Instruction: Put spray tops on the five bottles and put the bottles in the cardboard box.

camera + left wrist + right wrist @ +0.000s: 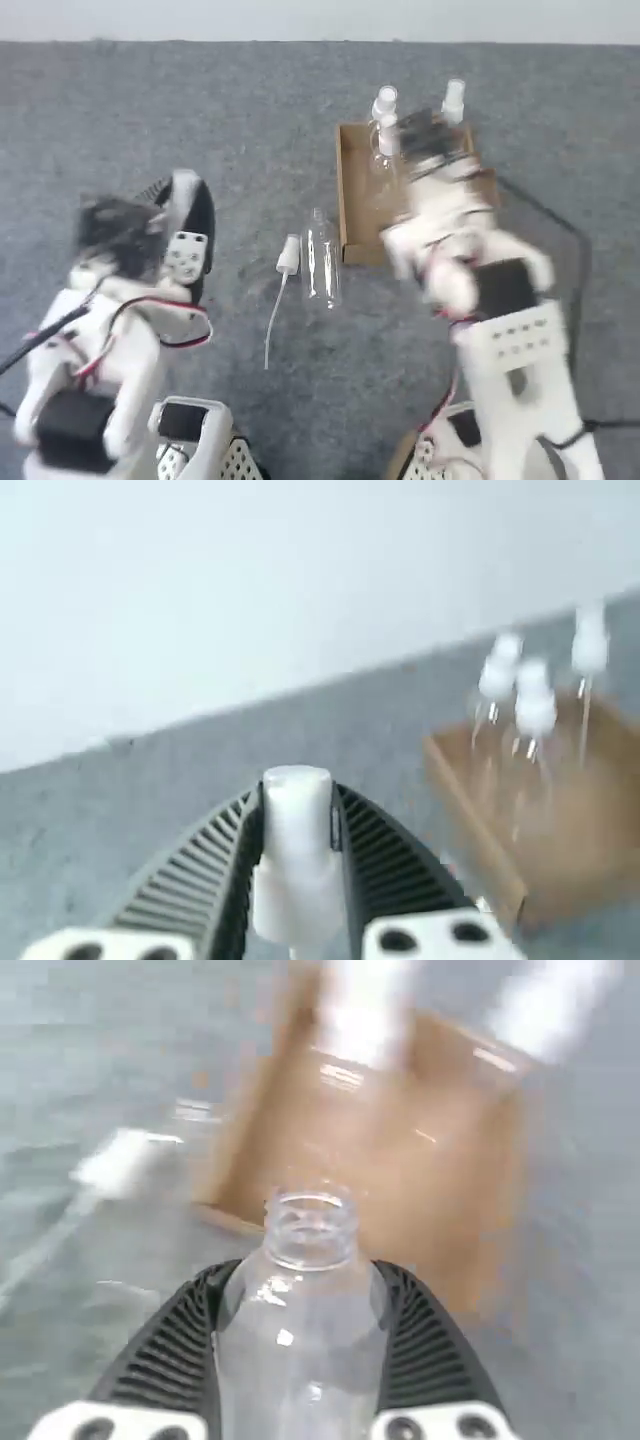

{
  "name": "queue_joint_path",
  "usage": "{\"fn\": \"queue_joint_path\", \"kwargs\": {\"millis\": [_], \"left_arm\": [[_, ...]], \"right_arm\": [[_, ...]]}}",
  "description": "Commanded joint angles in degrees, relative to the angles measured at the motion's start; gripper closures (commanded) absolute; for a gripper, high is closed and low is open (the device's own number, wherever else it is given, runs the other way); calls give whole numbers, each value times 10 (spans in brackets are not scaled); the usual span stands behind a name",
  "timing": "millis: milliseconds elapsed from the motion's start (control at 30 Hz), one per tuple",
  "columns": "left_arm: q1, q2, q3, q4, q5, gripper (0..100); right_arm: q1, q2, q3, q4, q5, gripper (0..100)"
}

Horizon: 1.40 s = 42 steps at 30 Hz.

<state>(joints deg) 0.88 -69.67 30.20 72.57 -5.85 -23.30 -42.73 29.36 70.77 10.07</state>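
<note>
Cardboard box [348, 200]: three capped bottles [385, 105] standing inside, judged done.
Left gripper [297, 802]: pinching spray top [293, 880].
Right gripper [308, 1278]: clamped round uncapped bottle [306, 1228], close to box.
Counter [150, 100]: second uncapped bottle [320, 262] lying beside box, loose spray top [289, 254] just beside it.
Judged remaining: two cappings, two placements in box.

Left tool [297, 802] clamps a spray top [296, 865], cardboard box [478, 812] with bottles [531, 706] beyond
</note>
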Motion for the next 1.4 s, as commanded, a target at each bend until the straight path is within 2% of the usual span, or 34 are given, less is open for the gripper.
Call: {"fn": "queue_joint_path", "kwargs": {"millis": [0, 233, 400, 567, 700, 800, 1267, 1367], "left_arm": [[-4, -6, -69, -44, 74, 991], [-4, -6, -75, -169, 193, 991], [-4, -6, -75, -207, 264, 991], [-4, -6, -32, -242, 269, 991], [-9, -6, 32, -300, 268, 991], [-9, -6, 66, -322, 268, 991], [-4, -7, 134, -318, 293, 991], [-2, -18, 138, -292, 293, 991]], "right_arm": [[-96, -24, 36, -72, -16, 993], [-211, -29, 135, -209, -16, 993], [-259, -30, 190, -260, -11, 993], [-302, -32, 214, -296, -16, 993], [-307, -65, 266, -387, -17, 993], [-305, -105, 299, -415, -16, 993], [-304, -142, 321, -415, -17, 993], [-303, -142, 321, -416, -46, 993]]}}
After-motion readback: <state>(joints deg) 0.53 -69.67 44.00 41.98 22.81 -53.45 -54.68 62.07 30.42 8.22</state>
